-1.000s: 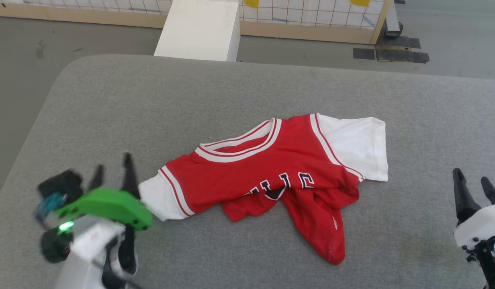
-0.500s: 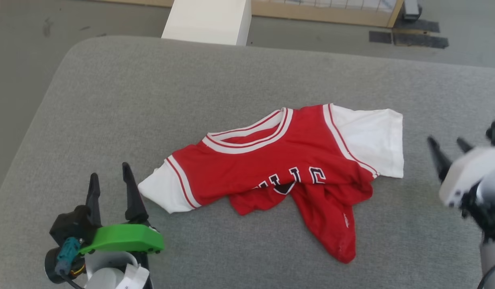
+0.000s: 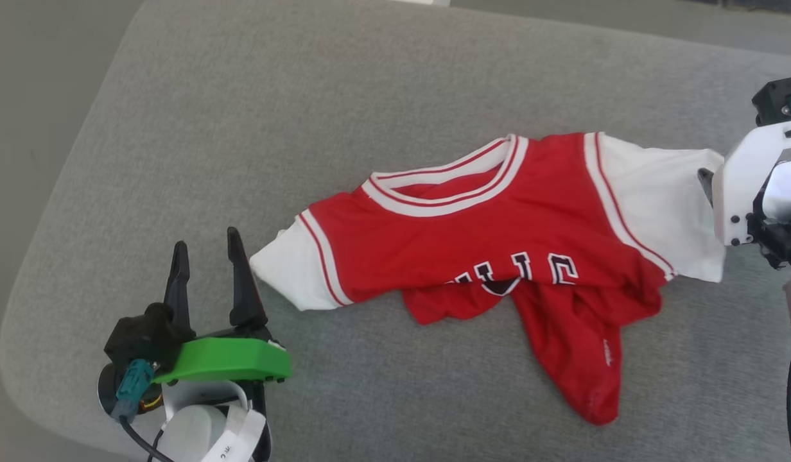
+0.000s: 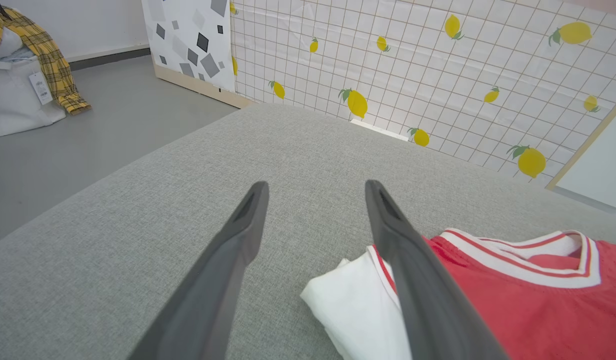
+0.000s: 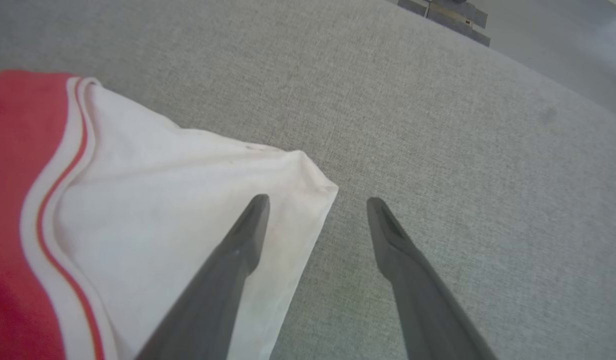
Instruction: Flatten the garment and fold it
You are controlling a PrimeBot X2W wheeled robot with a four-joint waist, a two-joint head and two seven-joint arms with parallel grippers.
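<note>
Well, we had the garment (image 3: 498, 244) lying rumpled on the grey tabletop (image 3: 177, 128), left gripper (image 3: 206, 237) spread open beside one white sleeve, right gripper (image 5: 316, 199) open over the other sleeve's corner.

The right gripper (image 5: 316, 200) has its two dark fingers spread wide, nothing between them. Its left finger (image 5: 238, 250) is over the corner of the white sleeve (image 5: 153, 200) of the red jersey shirt (image 5: 18, 150), while the other is over the bare grey fabric tabletop (image 5: 438, 125). Red-and-white trim (image 5: 48, 200) borders the sleeve.
</note>
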